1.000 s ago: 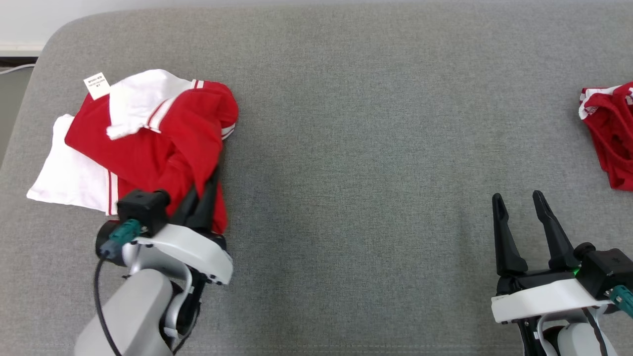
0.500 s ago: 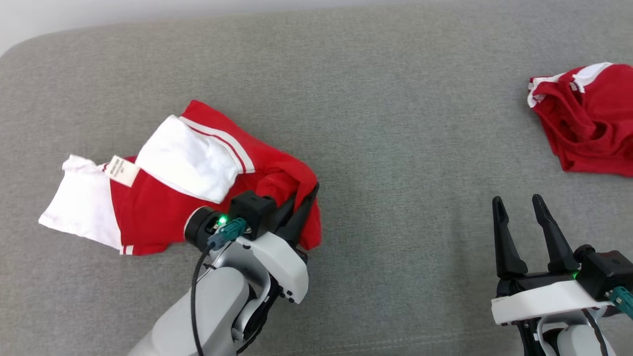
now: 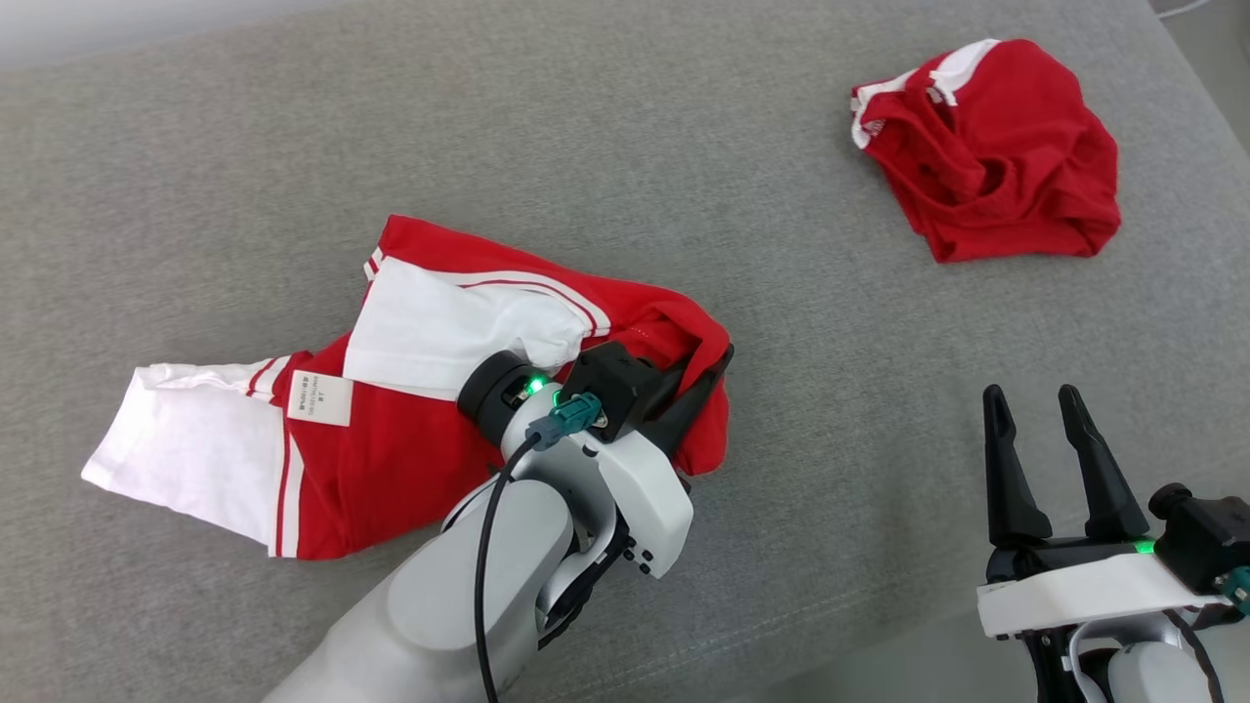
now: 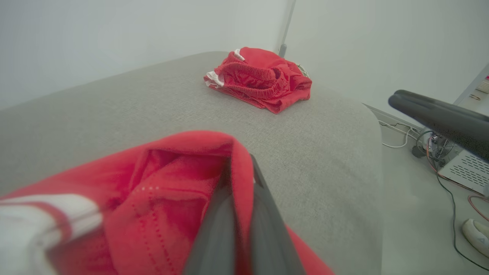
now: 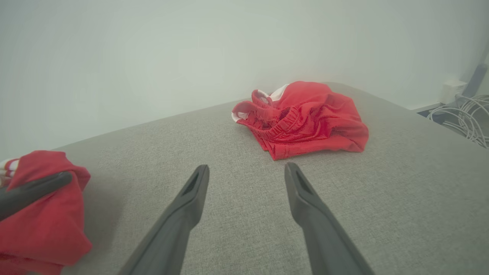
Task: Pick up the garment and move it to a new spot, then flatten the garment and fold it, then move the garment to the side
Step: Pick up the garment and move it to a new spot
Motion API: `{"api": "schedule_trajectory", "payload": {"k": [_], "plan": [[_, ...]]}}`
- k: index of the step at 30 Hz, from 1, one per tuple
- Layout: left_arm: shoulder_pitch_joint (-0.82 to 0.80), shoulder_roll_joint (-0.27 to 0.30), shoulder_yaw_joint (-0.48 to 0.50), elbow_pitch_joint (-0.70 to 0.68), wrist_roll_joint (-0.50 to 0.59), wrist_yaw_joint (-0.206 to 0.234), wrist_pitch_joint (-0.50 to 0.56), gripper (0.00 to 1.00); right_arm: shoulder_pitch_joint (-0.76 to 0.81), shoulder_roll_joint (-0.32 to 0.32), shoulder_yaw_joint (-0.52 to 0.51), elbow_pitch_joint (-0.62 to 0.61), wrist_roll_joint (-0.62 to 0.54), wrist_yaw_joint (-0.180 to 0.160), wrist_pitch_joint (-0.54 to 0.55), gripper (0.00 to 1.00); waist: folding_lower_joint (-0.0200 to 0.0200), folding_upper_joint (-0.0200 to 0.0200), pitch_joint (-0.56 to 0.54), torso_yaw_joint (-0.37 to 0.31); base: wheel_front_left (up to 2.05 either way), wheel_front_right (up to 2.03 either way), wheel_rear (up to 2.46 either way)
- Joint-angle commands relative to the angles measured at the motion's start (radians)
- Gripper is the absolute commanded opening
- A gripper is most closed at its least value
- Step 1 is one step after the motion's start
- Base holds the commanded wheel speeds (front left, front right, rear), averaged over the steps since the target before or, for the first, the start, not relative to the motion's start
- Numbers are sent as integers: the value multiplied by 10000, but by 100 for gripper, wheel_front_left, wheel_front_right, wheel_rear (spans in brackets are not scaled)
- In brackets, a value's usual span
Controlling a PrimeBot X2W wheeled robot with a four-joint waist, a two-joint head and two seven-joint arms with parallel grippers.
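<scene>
Well, on the head camera my left gripper (image 3: 716,363) is clamped on the right-hand edge of the red-and-white garment (image 3: 391,469), which lies rumpled left of centre on the grey bench (image 3: 684,146). My right gripper (image 3: 1032,395) sits at lower right, fingers parted and holding nothing. On the left wrist camera, the fingers are pressed together on red cloth. On the right wrist camera, the fingers are spread, with a second red garment (image 5: 301,118) beyond them.

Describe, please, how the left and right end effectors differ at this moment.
The left end effector is shut on the garment; the right end effector is open and empty. The left one points up and to the right in the head view; the right one points roughly straight up it. Both have two long dark fingers.
</scene>
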Motion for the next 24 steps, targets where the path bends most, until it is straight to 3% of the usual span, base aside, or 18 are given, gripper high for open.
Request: {"api": "schedule_trajectory", "payload": {"k": [1,10,11,12,13,18,24], "plan": [[-404,-24,184,-165,68,-90,-128,0,-35,-99,204,-291,110,-2,-118,100,0,0,276,-438,0,0,0],[-533,-202,-412,240,-65,-408,41,0,-83,-99,185,-277,384,-2,-118,100,0,0,486,-673,0,0,0],[-548,-209,-470,243,-96,-463,87,29,-89,-99,163,-270,393,-2,-118,100,0,0,481,-605,0,0,0],[-569,-213,-524,227,-101,-499,110,92,-98,-99,147,-266,396,-2,-118,100,0,0,462,-537,0,0,0],[-590,-216,-571,181,-88,-525,100,100,-112,-99,134,-257,384,-2,-118,100,0,0,439,-464,0,0,0],[-452,34,-657,-287,-1,-449,3,100,-179,-99,60,-236,246,-2,-118,100,0,0,236,-1,0,0,0],[8,885,-241,-1459,63,289,-266,100,-187,-99,-21,-269,-14,-2,-118,100,0,0,-60,698,0,0,0]]}}
